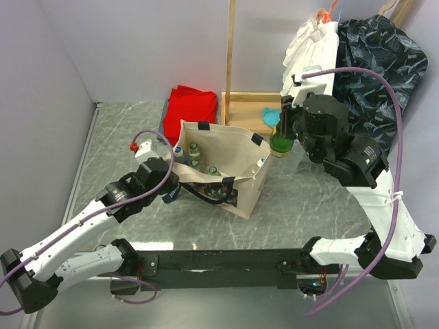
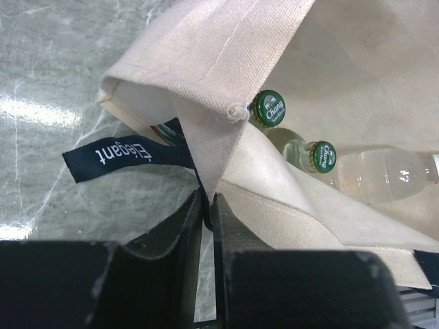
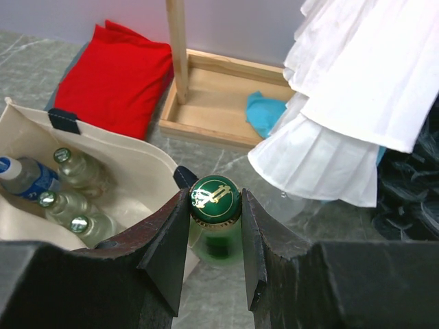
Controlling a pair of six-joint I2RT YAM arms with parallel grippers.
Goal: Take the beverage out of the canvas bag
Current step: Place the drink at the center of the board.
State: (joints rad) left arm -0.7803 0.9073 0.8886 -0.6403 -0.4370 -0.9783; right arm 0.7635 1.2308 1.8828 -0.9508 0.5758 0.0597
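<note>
The beige canvas bag stands open mid-table with navy handles. Inside lie several bottles, clear with green caps, plus one with a blue label. My right gripper is shut on the neck of a green bottle with a green and gold cap, held in the air just right of the bag's right rim. My left gripper is shut on the bag's left rim next to a navy "Elegant" tag.
A red folded cloth lies behind the bag. A wooden stand base with an upright pole and a teal cloth is at the back. White and dark garments hang at back right. A wall borders the left.
</note>
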